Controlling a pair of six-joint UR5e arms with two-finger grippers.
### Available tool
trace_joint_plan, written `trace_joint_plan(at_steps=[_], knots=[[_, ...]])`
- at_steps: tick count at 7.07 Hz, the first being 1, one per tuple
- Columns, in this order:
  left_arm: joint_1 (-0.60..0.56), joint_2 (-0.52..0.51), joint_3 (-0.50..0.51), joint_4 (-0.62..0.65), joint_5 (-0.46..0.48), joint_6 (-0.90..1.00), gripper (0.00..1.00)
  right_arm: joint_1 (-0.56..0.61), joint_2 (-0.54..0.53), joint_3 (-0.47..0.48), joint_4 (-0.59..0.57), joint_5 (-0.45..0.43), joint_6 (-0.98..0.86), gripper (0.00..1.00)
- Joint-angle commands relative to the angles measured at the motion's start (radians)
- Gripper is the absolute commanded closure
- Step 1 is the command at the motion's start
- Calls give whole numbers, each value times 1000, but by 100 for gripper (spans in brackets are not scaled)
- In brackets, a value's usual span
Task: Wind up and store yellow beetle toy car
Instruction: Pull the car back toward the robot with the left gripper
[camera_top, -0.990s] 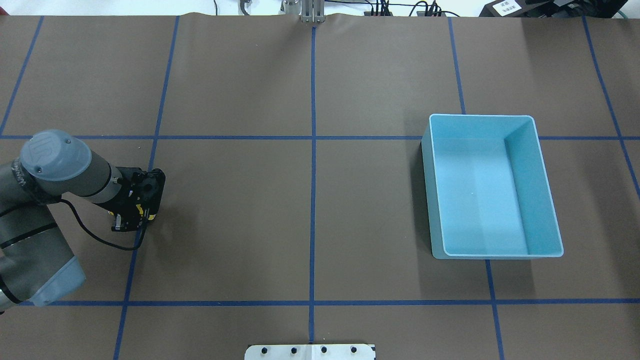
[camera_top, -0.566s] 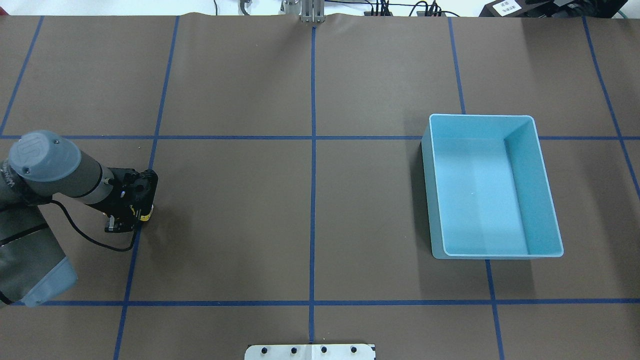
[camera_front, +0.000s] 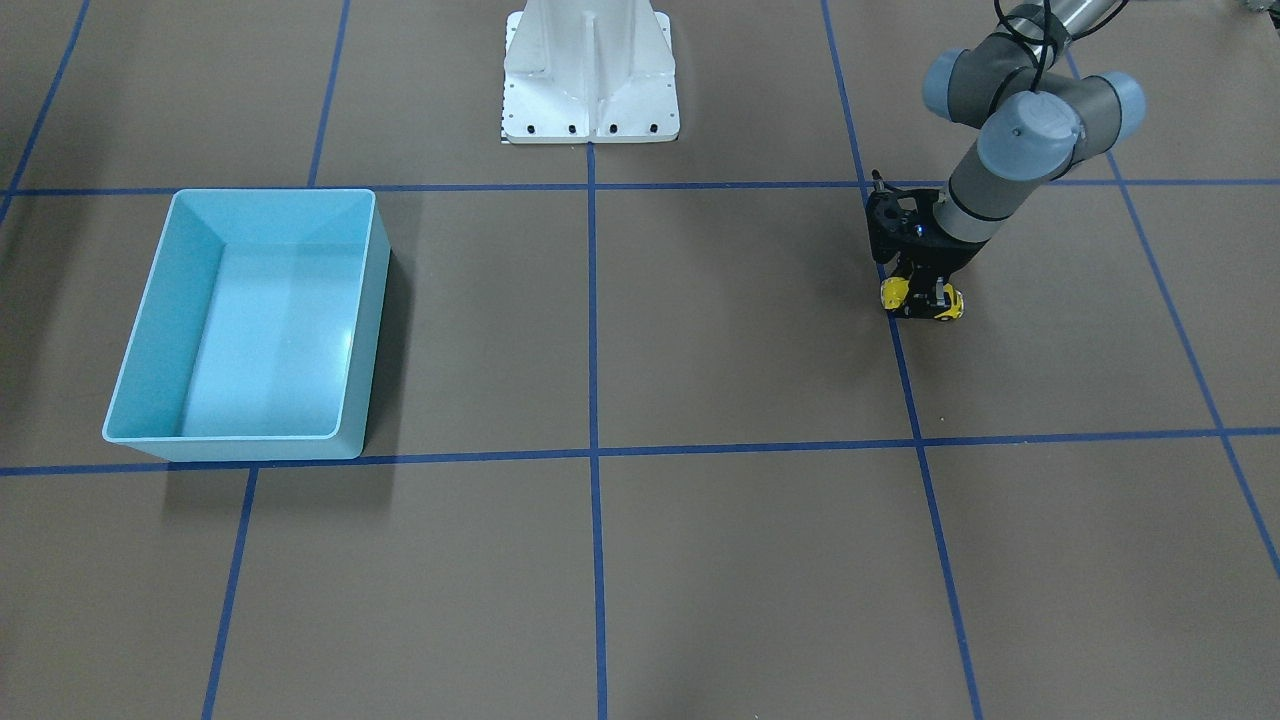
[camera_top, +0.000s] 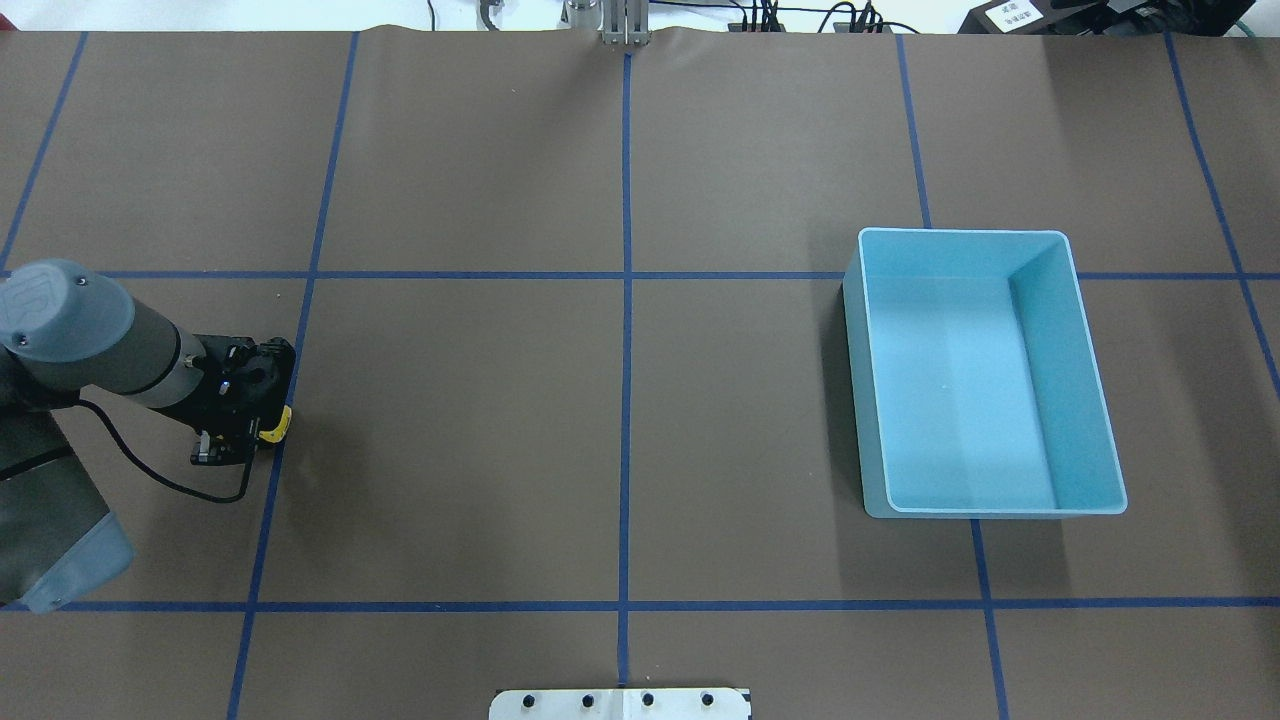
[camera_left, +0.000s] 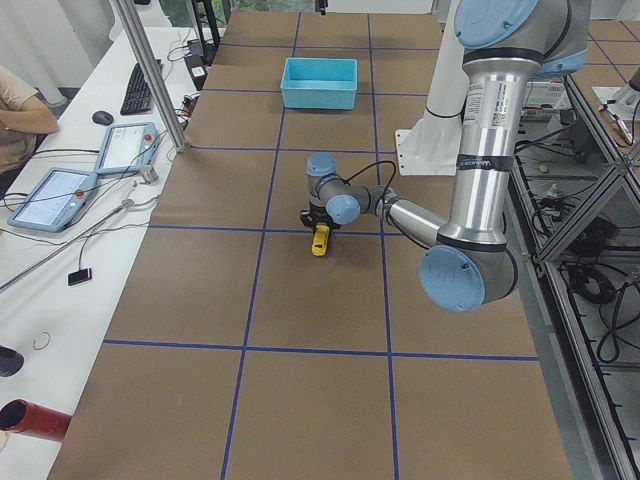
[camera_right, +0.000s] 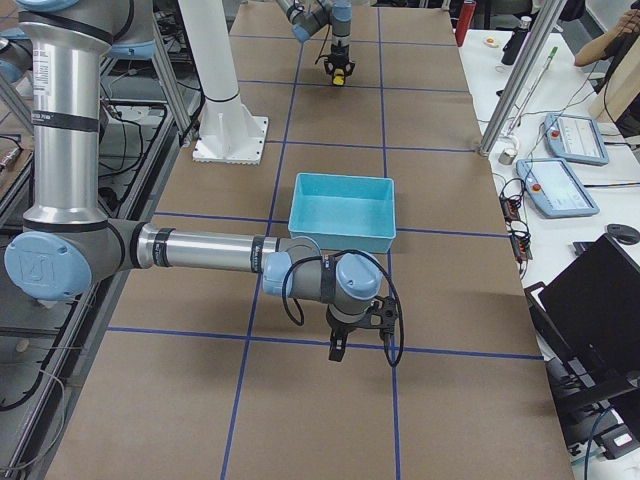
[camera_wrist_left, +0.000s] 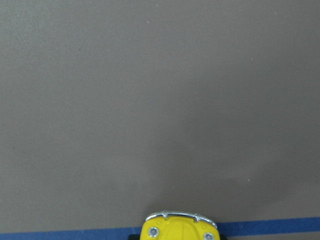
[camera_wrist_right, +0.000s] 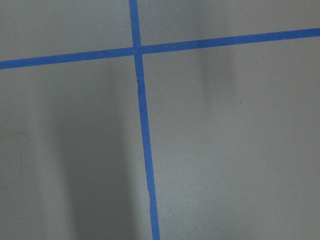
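Observation:
The yellow beetle toy car (camera_front: 948, 306) sits low on the brown table, held between the fingers of my left gripper (camera_front: 922, 298). In the overhead view only one yellow end (camera_top: 277, 426) shows beside the left gripper (camera_top: 252, 428). In the left wrist view its rounded end with a chrome bumper (camera_wrist_left: 180, 227) lies over a blue tape line. The blue bin (camera_top: 960, 233) stands empty far across the table on my right. My right gripper (camera_right: 357, 338) shows only in the exterior right view, low over the table near the bin (camera_right: 340, 181); it is open.
Blue tape lines (camera_top: 626, 300) divide the brown table into squares. The robot's white base (camera_front: 590, 75) stands at the table's middle edge. Monitors, tablets and an operator's arm (camera_left: 20, 110) are on the side bench.
My left gripper has moved steadily toward my left side with the yellow car in it, low along the table. The bin has not moved.

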Motion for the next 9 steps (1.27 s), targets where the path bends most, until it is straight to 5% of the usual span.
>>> trace_joint_plan(at_steps=[1,9], knots=[[-9,7,0,-4,-7,14,100,0,0,-1,0,0,0,1],[-26,85,3,-100,-17,42,100,0,0,-10,-1,2,-3,1]])
